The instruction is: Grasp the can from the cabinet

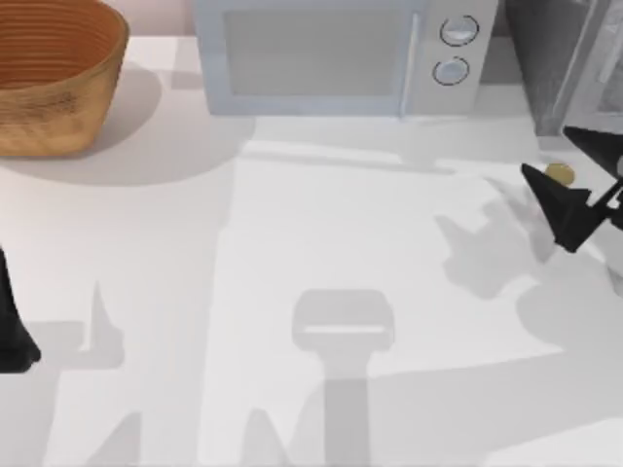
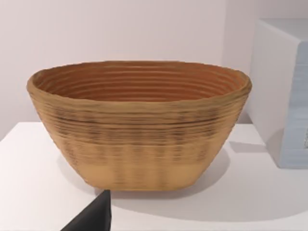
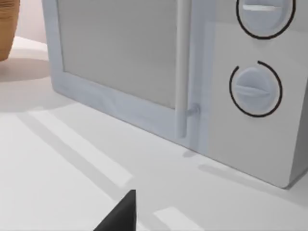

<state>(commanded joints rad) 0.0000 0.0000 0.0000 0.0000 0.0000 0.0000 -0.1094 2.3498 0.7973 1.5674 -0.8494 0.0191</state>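
A small round yellowish thing [image 1: 560, 174] peeks out at the right side of the desk [image 1: 321, 263], between the dark fingers of the right gripper [image 1: 582, 183]; it may be the top of the can, but too little of it shows to be sure. It sits just in front of the grey cabinet [image 1: 569, 63] in the far right corner, so I judge the can is at or near the cabinet's edge. The right gripper hangs there with its fingers spread wide, one on each side of the yellowish thing and not touching it, as if making room to fit around it. Whether it is about to close or has just let go, I cannot tell. Next to the cabinet stands a microwave [image 1: 341, 53] with its door shut and two round knobs. A woven basket [image 1: 54, 73] sits in the far left corner. The left arm [image 1: 15, 331] waits at the left edge, out of the way; I cannot tell how its gripper is set.
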